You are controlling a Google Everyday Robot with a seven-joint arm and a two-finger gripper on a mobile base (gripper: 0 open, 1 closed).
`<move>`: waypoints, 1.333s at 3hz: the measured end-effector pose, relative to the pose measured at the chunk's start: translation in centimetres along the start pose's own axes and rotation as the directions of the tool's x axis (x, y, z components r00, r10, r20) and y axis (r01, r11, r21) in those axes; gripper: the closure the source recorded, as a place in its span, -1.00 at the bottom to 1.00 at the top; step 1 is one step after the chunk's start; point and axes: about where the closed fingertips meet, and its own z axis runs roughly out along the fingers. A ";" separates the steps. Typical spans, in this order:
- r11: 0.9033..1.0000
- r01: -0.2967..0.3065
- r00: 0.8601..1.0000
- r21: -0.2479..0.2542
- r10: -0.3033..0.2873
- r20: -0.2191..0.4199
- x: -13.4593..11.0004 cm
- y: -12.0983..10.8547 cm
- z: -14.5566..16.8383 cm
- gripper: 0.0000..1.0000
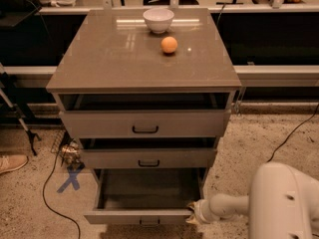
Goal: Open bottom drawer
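The grey-brown cabinet top (114, 59) carries two things, both toward its back half: a white bowl (158, 20) near the rear edge and an orange (169, 45) just in front of it, close but not touching (light glares off the surface beside the bowl). The cabinet stands on a speckled floor (249, 148), where a blue tape cross (70, 179), a black cable (47, 193) and the toe of a shoe (12, 163) lie to its left in the view. The gripper (192, 216) sits low over that floor, at the right front corner of the pulled-out bottom drawer (137, 216).
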 end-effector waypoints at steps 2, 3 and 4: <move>1.000 -0.002 1.000 0.001 0.002 0.002 -0.2 0.0 -0.2 0.64; 1.000 -0.002 1.000 -0.002 0.002 0.003 -0.2 0.1 0.0 0.18; 1.000 -0.002 1.000 -0.004 0.002 0.004 -0.3 0.3 0.1 -0.29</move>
